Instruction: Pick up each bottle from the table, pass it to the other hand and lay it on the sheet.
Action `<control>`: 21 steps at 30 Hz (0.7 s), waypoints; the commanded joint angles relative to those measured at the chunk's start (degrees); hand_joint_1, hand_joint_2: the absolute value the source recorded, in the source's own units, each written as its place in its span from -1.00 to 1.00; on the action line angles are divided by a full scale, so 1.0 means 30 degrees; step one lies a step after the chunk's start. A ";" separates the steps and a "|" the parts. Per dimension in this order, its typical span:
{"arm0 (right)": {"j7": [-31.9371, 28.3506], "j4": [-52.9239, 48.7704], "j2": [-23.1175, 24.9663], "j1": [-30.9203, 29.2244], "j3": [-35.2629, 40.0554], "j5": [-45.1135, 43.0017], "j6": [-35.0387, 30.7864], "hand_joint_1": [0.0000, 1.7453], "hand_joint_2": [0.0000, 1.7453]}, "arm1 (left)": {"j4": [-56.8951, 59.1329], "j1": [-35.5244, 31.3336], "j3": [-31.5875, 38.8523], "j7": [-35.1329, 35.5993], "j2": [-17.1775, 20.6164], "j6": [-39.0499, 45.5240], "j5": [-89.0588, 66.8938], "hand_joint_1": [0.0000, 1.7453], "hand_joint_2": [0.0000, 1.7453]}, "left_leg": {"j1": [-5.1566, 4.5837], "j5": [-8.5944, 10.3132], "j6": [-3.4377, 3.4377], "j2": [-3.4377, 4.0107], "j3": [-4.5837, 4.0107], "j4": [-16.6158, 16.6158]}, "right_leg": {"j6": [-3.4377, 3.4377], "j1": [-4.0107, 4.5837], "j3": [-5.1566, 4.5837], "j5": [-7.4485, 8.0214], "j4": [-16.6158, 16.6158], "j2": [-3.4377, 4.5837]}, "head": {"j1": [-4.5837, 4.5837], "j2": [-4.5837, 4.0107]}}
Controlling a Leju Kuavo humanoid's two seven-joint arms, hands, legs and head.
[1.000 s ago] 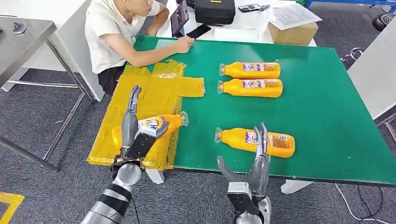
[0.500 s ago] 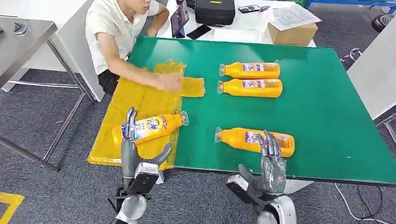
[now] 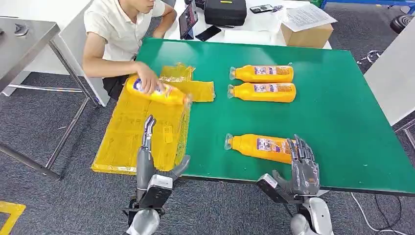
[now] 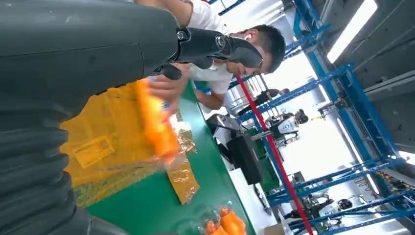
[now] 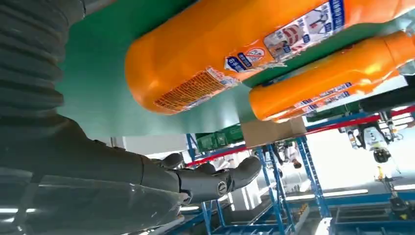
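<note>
Both my hands are spread and empty: left hand point(image 3: 149, 161) low centre-left over the yellow sheet point(image 3: 122, 142), right hand point(image 3: 301, 169) at lower right, beside the nearest bottle point(image 3: 259, 146). A person's hand point(image 3: 147, 84) grips another bottle point(image 3: 159, 91) at upper left.

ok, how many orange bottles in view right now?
4. Two side by side at the far middle of the green table: and. One near the right hand. One in the person's hand, over the yellow sheet.
</note>
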 commanded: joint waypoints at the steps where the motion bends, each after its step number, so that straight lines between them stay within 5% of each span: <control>1: -0.0002 0.1488 -0.0148 -0.0710 -0.0122 0.0027 -0.0022 -1.00 1.00 | 0.0465 -0.0071 -0.0467 0.0114 0.0366 -0.0036 0.0094 -1.00 1.00 | 0.0011 -0.0018 -0.0022 0.0022 0.0060 -0.0016 | -0.0024 0.0009 0.0056 -0.0005 -0.0023 0.0038 | 0.0007 0.0000; 11: 0.0730 0.1447 -0.0176 -0.0788 -0.0038 0.0650 -0.0022 -1.00 1.00 | 0.0389 -0.0132 -0.0793 0.0143 0.0560 -0.0110 0.0137 -1.00 1.00 | 0.0004 -0.0020 -0.0029 0.0022 0.0056 -0.0013 | -0.0031 0.0004 0.0051 -0.0009 -0.0016 0.0041 | 0.0006 0.0000; 15: 0.1738 0.4293 -0.1438 -0.2856 0.1206 0.0657 0.0147 -1.00 1.00 | 0.0193 -0.0329 -0.1786 0.0536 0.0876 -0.0335 0.0297 -1.00 1.00 | 0.0008 -0.0032 -0.0034 0.0060 0.0091 -0.0015 | -0.0036 0.0007 0.0077 -0.0004 -0.0024 0.0085 | -0.0001 0.0000; 21: 0.2431 0.6193 -0.1252 -0.4471 0.2419 0.1397 0.0499 -1.00 1.00 | 0.0621 -0.0605 -0.2202 0.0974 0.0863 -0.0537 0.0323 -1.00 1.00 | 0.0008 -0.0020 -0.0036 0.0080 0.0085 -0.0019 | -0.0040 0.0005 0.0071 0.0012 -0.0030 0.0100 | 0.0014 0.0000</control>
